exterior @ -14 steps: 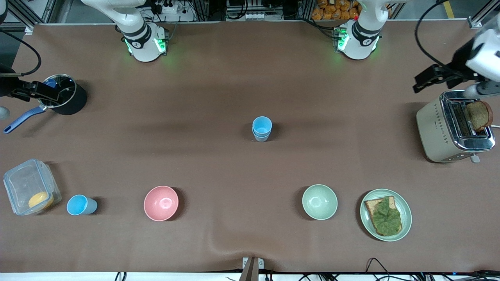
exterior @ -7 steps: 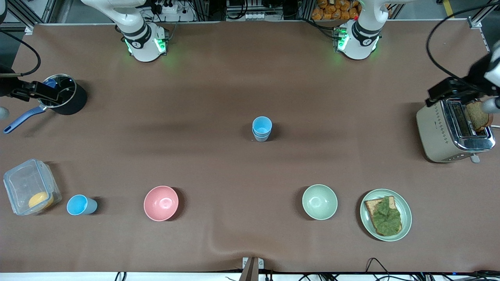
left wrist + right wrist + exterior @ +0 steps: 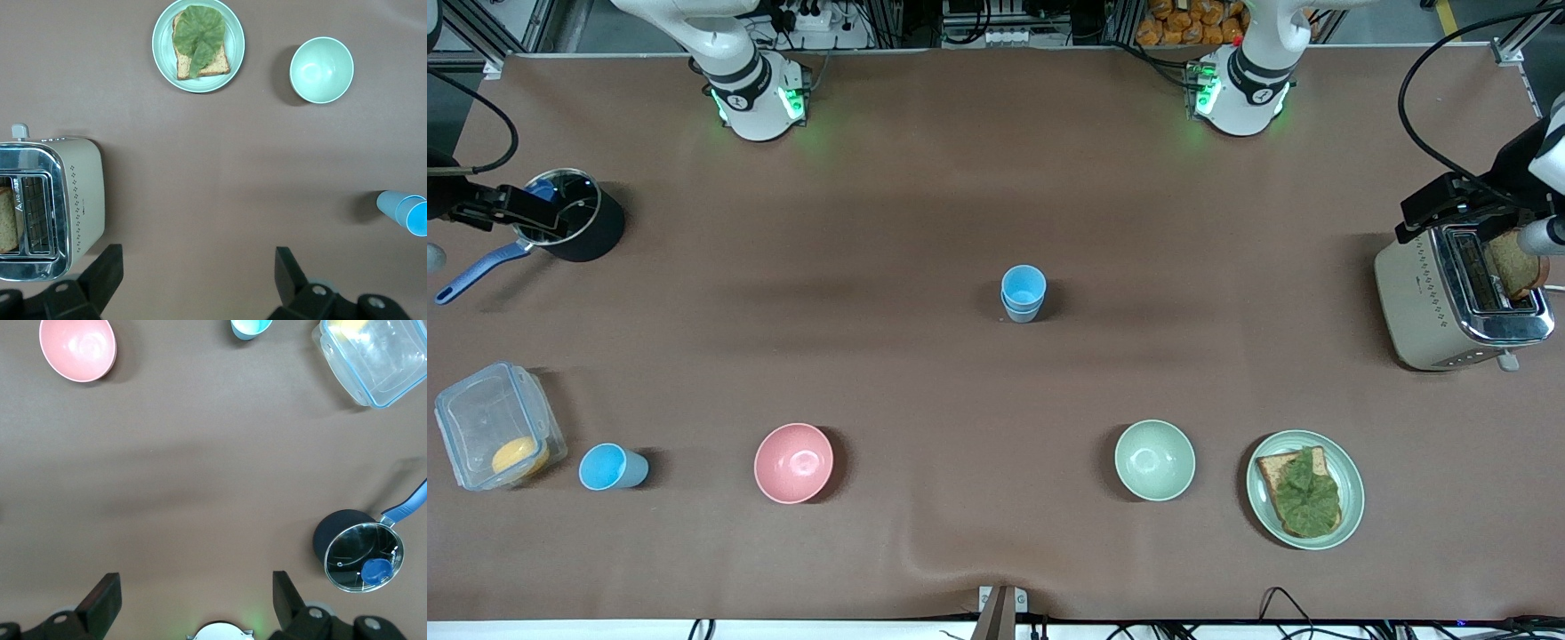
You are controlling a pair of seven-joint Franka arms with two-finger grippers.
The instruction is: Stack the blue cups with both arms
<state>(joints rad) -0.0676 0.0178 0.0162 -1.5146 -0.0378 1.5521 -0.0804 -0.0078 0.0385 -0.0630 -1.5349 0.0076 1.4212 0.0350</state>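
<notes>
Two blue cups (image 3: 1023, 292) stand nested in one stack at the middle of the table, also seen as the stack (image 3: 403, 210) in the left wrist view. A single blue cup (image 3: 612, 467) stands nearer the front camera toward the right arm's end, between the clear container and the pink bowl; the right wrist view catches this cup (image 3: 251, 327) at its edge. My left gripper (image 3: 1436, 206) hangs open and empty over the toaster's edge; its jaws (image 3: 198, 270) stand wide. My right gripper (image 3: 511, 206) hangs open and empty over the pot; its jaws (image 3: 195, 595) stand wide.
A toaster (image 3: 1458, 298) with a bread slice stands at the left arm's end. A black pot (image 3: 574, 222) with a blue handle stands at the right arm's end. Along the front lie a clear container (image 3: 494, 427), pink bowl (image 3: 793, 462), pale green bowl (image 3: 1154, 460) and plate (image 3: 1347, 471) of toast.
My left arm has swung toward its end of the table over the toaster, then nearly stopped. The right arm and all cups have stayed put.
</notes>
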